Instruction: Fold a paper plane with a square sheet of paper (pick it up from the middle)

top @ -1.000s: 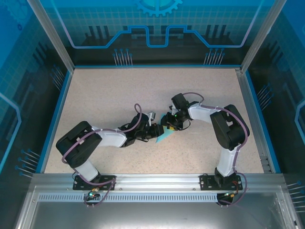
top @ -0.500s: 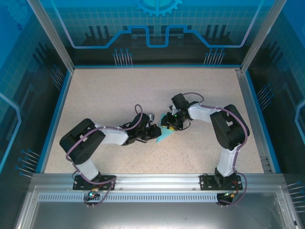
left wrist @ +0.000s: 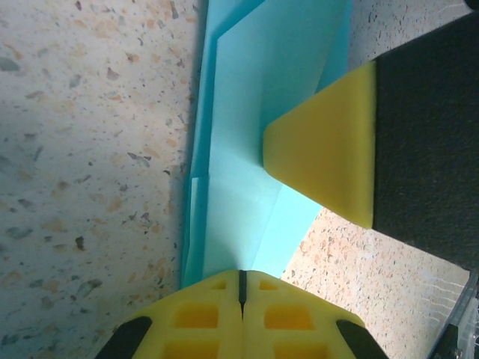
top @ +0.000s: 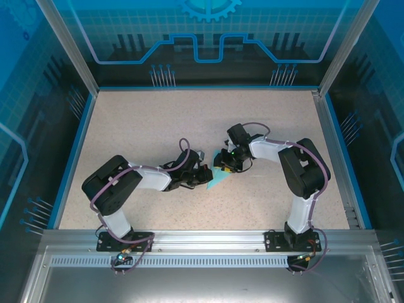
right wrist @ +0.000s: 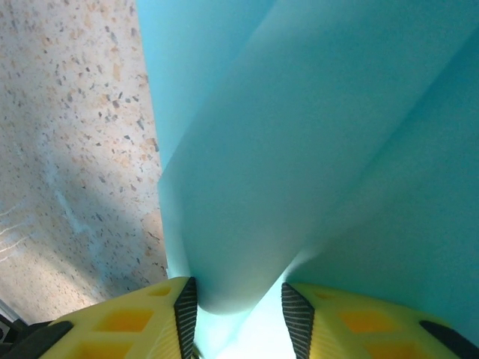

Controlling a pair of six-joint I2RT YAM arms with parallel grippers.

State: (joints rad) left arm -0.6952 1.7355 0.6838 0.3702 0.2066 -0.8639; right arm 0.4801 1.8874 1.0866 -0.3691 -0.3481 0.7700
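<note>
The square sheet of paper [top: 219, 180], light cyan and folded into a narrow layered strip, lies on the speckled table between my two grippers. In the left wrist view the paper [left wrist: 247, 149] runs up from my left gripper [left wrist: 241, 278], whose yellow jaws are pressed together on its near end. A yellow finger [left wrist: 329, 149] of the right gripper rests on the paper's right side. In the right wrist view a raised, rounded fold of paper [right wrist: 299, 149] bulges between the spread jaws of my right gripper [right wrist: 236, 307] and touches the left pad [right wrist: 185, 307]. From above, the left gripper [top: 207, 175] and right gripper [top: 225, 165] meet at the sheet.
The speckled beige table [top: 145, 126] is ringed by a blue rim and transparent walls [top: 82, 69]. A metal rail [top: 208, 238] carries both arm bases at the near edge. The right arm's elbow [top: 306, 167] stands right of the paper.
My left gripper has lowered to the paper's edge and closed its jaws. The right gripper has narrowed slightly around the fold and stayed in place.
</note>
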